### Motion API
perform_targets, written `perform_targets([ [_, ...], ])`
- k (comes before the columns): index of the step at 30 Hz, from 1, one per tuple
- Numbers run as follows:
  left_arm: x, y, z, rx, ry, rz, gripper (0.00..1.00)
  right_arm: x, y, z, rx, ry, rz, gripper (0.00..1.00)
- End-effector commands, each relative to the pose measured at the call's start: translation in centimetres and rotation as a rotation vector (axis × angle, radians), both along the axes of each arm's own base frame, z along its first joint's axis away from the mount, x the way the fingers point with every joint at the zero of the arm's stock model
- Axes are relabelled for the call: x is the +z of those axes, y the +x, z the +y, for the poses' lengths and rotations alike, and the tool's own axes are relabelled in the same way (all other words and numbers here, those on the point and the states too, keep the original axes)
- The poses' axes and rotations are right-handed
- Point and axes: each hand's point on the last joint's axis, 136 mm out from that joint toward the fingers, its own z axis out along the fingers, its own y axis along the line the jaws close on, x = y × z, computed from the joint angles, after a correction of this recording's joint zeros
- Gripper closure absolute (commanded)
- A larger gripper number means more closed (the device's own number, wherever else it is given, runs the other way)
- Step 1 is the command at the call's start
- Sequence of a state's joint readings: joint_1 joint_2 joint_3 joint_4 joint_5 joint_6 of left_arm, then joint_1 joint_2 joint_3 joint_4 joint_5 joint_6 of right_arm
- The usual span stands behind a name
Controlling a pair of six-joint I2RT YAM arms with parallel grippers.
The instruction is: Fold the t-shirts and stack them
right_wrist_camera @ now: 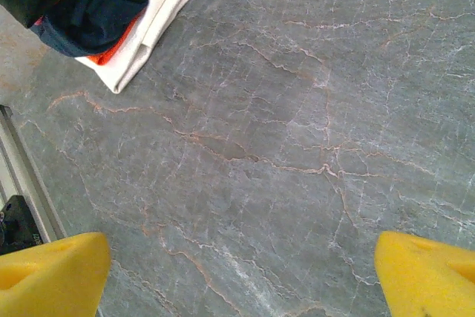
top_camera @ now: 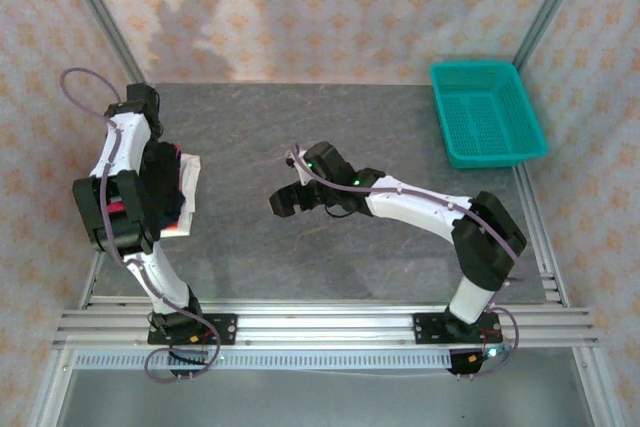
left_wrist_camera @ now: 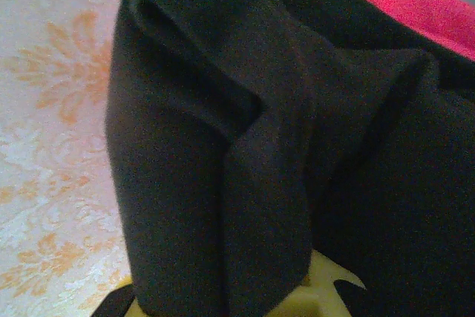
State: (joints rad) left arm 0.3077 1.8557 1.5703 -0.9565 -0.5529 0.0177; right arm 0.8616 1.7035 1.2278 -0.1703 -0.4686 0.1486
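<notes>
Top external, table (top_camera: 300, 257): grey marble lying open mid-span, teal basket (top_camera: 487, 112) sitting at far right corner
Left edge: black t-shirt (left_wrist_camera: 260, 146) hanging pinched in left gripper (left_wrist_camera: 304, 298), crimson t-shirt (left_wrist_camera: 415, 1) lying behind
Right gripper (right_wrist_camera: 237, 272): hovering spread over table

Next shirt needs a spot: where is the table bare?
Bare table spans the middle, between the shirt stack and the basket, beneath the open right gripper. Crowded at the left edge, where the left gripper grips a black shirt.
</notes>
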Motion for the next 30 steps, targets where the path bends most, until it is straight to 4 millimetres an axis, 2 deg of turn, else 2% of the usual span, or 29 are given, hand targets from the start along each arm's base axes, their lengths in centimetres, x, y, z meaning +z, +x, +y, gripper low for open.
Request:
perform_targets([
  [1, -0.2, -0.1, 1.4, 0.06, 0.074, 0.012, 1.0, 0.8, 0.5, 0.7, 0.003, 0.005, -0.014, 0.08],
  [3, -1.2, 0.0, 1.4, 0.077, 0.072, 0.018, 0.97, 0.7, 0.5, 0.7, 0.001, 0.0, -0.014, 0.08],
  [4, -1.6, 0.0, 1.4, 0.084, 0.067, 0.018, 0.85, 0.7, 0.6, 0.6, 0.0, -0.001, -0.014, 0.08],
  [7, -1.2, 0.0, 1.2, 0.104, 0.06, -0.016, 0.42, 0.7, 0.6, 0.5, -0.004, -0.004, -0.014, 0.08],
  [9, -0.5, -0.1, 1.1, 0.114, 0.06, -0.045, 0.29, 0.5, 0.6, 0.4, -0.01, -0.006, -0.012, 0.08],
  [12, 1.8, -0.8, 1.0, 0.138, 0.076, -0.106, 0.03, 0.4, 0.5, 0.3, -0.012, -0.007, -0.01, 0.08],
  [13, 2.4, -1.0, 0.8, 0.146, 0.072, -0.126, 0.0, 0.4, 0.5, 0.3, -0.013, -0.007, -0.009, 0.08],
  [17, 4.9, -1.7, -0.2, 0.161, 0.054, -0.23, 0.0, 0.3, 0.5, 0.1, -0.015, -0.013, -0.01, 0.08],
  [19, 5.9, -1.4, -1.2, 0.141, 0.021, -0.295, 0.0, 0.2, 0.4, 0.1, -0.013, -0.012, -0.01, 0.08],
  [21, 6.0, -0.6, -2.4, 0.113, -0.05, -0.354, 0.0, 0.1, 0.5, 0.2, -0.014, -0.012, -0.008, 0.08],
  [22, 5.5, 0.1, -3.1, 0.098, -0.111, -0.384, 0.04, 0.2, 0.4, 0.3, -0.012, -0.008, -0.007, 0.08],
  [23, 5.1, 0.5, -3.3, 0.101, -0.149, -0.403, 0.11, 0.2, 0.4, 0.3, -0.012, -0.005, -0.004, 0.08],
  [25, 3.7, 0.9, -3.5, 0.132, -0.219, -0.422, 0.32, 0.4, 0.4, 0.4, -0.013, 0.002, -0.006, 0.08],
  [27, 2.2, 0.8, -3.3, 0.185, -0.275, -0.442, 0.39, 0.5, 0.4, 0.2, -0.016, 0.001, -0.01, 0.08],
  [30, -0.2, 0.1, -2.6, 0.269, -0.335, -0.468, 0.42, 0.5, 0.3, -0.3, -0.026, -0.007, -0.017, 0.08],
])
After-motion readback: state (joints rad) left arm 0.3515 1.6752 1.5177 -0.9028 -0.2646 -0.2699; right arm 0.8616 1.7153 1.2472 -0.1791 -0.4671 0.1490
